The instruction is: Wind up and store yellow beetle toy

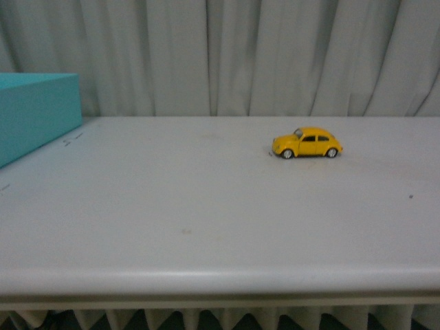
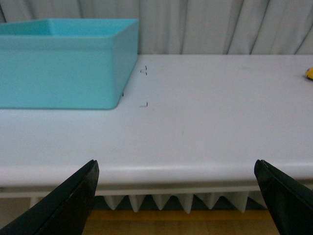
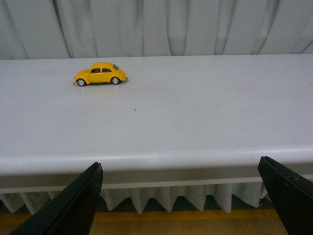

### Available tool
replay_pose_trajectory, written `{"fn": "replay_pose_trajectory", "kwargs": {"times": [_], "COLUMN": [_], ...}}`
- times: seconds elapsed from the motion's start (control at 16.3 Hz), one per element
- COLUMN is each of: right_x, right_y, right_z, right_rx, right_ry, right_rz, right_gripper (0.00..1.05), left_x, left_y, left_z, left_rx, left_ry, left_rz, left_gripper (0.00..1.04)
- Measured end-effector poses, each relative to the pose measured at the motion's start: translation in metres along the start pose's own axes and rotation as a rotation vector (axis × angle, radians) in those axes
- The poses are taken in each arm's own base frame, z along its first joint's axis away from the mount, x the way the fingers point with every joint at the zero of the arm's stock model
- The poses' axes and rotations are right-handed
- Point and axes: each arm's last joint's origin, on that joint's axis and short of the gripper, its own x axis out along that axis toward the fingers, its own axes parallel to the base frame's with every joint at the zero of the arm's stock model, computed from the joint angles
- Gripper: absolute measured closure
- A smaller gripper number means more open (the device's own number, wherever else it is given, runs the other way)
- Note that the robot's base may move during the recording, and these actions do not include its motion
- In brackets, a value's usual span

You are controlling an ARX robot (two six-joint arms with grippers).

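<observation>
Toy: I see the yellow beetle toy (image 1: 307, 144) standing on its wheels on the white table (image 1: 206, 220). It is right of centre and toward the far side, side-on to me with its nose pointing left.
Contact: nothing touches the toy, and it sits well apart from both grippers.
Left gripper: the left gripper (image 2: 176, 164) hangs off the table's near edge with its dark fingers (image 2: 68, 203) spread wide and nothing between them.
Right gripper: the right gripper (image 3: 180, 163) also sits off the near edge, jaws wide and empty. The toy lies far ahead of it, to the left.
Box: a teal box (image 1: 34, 110) with an open top stands at the far left of the table, well apart from the toy.
Marks: I see a few small dark marks (image 2: 144, 88) on the table just right of the box.
Backdrop: a pale grey curtain (image 1: 240, 55) hangs behind the table.
Front camera: neither arm shows in it.
</observation>
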Motion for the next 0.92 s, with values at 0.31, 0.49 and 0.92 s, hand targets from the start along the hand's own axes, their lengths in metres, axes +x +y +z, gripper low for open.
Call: {"fn": "replay_pose_trajectory", "kwargs": {"times": [0.31, 0.49, 0.92], "right_x": [0.0000, 0.0000, 0.0000], "right_y": [0.0000, 0.0000, 0.0000], "right_z": [0.0001, 0.0001, -0.0001], "right_rx": [0.001, 0.000, 0.001], "right_ry": [-0.001, -0.001, 0.001], "right_rz": [0.000, 0.000, 0.000], "right_gripper": [0.07, 0.07, 0.07], "left_x": [0.0000, 0.0000, 0.0000], "left_y": [0.0000, 0.0000, 0.0000], "left_z": [0.0000, 0.0000, -0.0001], "left_rx": [0.001, 0.000, 0.000], "left_ry": [0.000, 0.000, 0.001], "left_rz": [0.000, 0.000, 0.000], "left_gripper": [0.07, 0.07, 0.07]}}
